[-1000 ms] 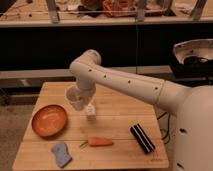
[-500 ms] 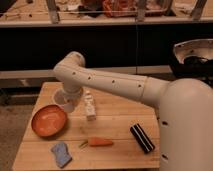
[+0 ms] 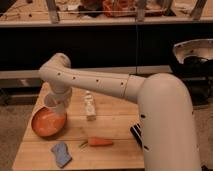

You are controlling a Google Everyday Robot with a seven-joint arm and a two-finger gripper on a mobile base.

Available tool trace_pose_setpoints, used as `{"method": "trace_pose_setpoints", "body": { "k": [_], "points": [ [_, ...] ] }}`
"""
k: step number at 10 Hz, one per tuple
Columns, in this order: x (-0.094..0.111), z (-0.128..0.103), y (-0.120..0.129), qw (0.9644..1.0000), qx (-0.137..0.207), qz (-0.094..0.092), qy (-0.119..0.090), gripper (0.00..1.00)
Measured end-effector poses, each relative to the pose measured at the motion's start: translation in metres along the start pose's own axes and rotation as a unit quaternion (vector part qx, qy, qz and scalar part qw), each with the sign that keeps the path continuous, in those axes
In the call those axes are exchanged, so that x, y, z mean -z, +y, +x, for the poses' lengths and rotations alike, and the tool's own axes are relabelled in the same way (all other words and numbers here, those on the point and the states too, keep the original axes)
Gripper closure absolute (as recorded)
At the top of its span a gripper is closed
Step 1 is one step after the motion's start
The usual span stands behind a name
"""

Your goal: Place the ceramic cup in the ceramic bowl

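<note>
Nearest the camera, the robot's broad white arm is filling the right side of the view and reaching leftward across the wooden table. A blue cloth is lying near the table's front edge, and an orange carrot is lying just to its right. A dark block-shaped object is peeking out from behind the arm at the right. Further in, the ceramic bowl is sitting on the table's left part. The hand is hanging over the bowl's far right rim, and the ceramic cup is sitting at the hand, above the bowl; the hand is clamped on the cup. A small white bottle is standing upright near the table's middle, just right of the bowl. Behind everything, dark shelving is running across the background.
</note>
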Motion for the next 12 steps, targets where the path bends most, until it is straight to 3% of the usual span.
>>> {"method": "trace_pose_setpoints", "body": {
  "k": [2, 12],
  "points": [
    [-0.005, 0.002, -0.011, 1.0000, 0.005, 0.000, -0.003, 0.99],
    [-0.032, 0.008, -0.019, 0.9995, 0.030, -0.004, -0.009, 0.99]
  ]
}}
